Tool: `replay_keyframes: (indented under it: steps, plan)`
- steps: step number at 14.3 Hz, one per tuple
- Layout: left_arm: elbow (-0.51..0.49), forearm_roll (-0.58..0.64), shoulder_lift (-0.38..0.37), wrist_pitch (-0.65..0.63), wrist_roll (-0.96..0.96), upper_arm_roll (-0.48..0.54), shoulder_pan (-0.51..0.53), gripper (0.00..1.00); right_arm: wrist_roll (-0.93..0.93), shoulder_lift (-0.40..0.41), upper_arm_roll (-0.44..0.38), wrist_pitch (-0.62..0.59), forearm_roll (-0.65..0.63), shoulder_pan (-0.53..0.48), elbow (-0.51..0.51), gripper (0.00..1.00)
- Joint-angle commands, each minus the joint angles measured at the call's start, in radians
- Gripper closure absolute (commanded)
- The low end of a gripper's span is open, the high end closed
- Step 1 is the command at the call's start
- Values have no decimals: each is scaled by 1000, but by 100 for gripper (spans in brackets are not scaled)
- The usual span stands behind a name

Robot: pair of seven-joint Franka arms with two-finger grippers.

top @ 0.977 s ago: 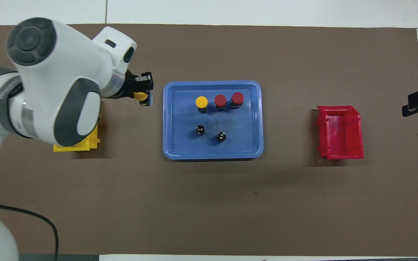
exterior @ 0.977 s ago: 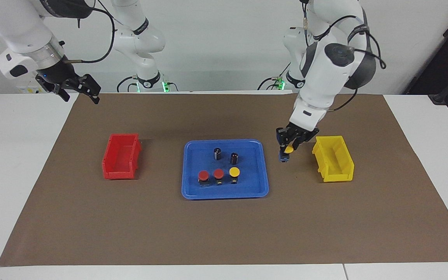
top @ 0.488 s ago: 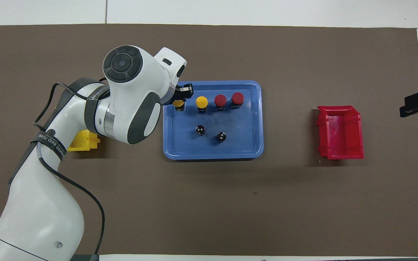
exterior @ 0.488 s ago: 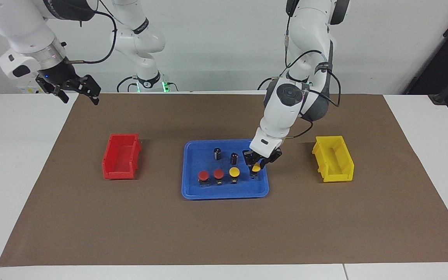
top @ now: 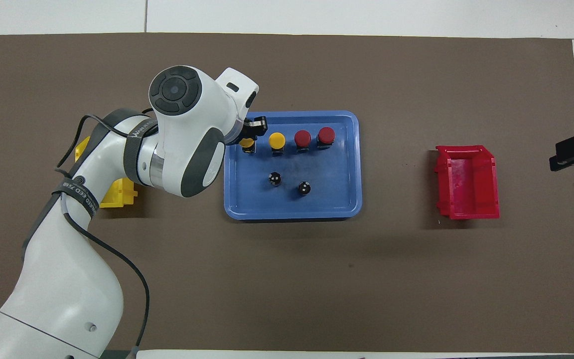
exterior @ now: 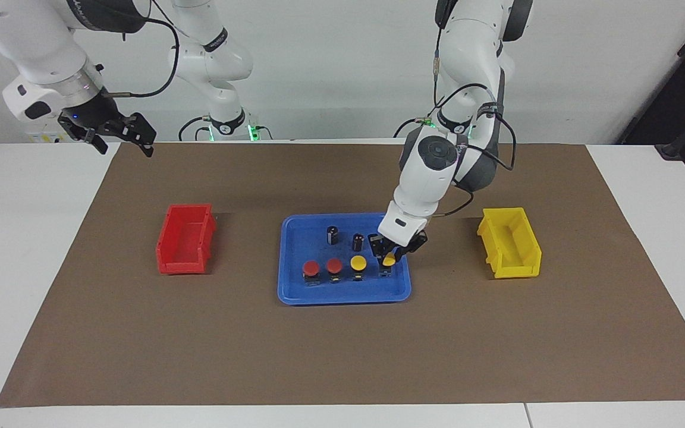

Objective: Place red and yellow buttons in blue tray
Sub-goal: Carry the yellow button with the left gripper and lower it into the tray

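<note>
The blue tray (exterior: 342,292) lies mid-table, also in the overhead view (top: 337,202). In it two red buttons (exterior: 311,269) (exterior: 334,266) and a yellow button (exterior: 358,263) stand in a row. My left gripper (exterior: 391,254) is shut on the second yellow button (exterior: 388,260), low in the tray at the row's end toward the left arm; its base is still a little above the tray floor. From overhead the gripper (top: 250,135) partly covers that button (top: 246,143). My right gripper (exterior: 120,138) waits open and raised over the table's edge at the right arm's end.
Two dark capless cylinders (exterior: 332,234) (exterior: 358,242) stand in the tray, nearer to the robots than the row. A red bin (exterior: 185,239) sits toward the right arm's end, a yellow bin (exterior: 510,242) toward the left arm's end, both on the brown mat.
My left gripper carried the yellow button from beside the yellow bin over the tray's rim and lowered it at the end of the button row. The right arm barely moved.
</note>
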Motion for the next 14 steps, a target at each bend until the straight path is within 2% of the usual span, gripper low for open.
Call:
replay_keyframes:
  steps: [1, 5, 6, 7, 9, 10, 11, 14]
  plan:
    - [6, -23, 23, 29, 5, 12, -14, 98, -23, -21, -9, 3, -24, 22, -31, 0]
    - [-23, -25, 25, 64, 4, 12, -22, 98, -26, -19, -22, -4, -33, 39, -31, 0]
    - [-30, -25, 25, 70, 4, 12, -27, 94, -26, -19, -22, -7, -34, 39, -31, 0]
    - [-33, -25, 25, 73, 4, 12, -30, 81, -26, -19, -22, -7, -34, 39, -31, 0]
    - [-31, -25, 25, 74, 2, 14, -30, 44, -35, -22, -23, 0, -34, 39, -13, 0]
    - [-28, -25, 25, 74, -1, 14, -31, 33, -41, -19, -22, 3, -36, 36, -13, 0]
    - [-27, -25, 25, 72, -1, 14, -31, 25, -44, -19, -22, 11, -37, 28, -13, 0]
    - [-16, -25, 24, 60, -4, 15, -31, 15, -84, -19, -22, 30, -36, 13, -16, 0]
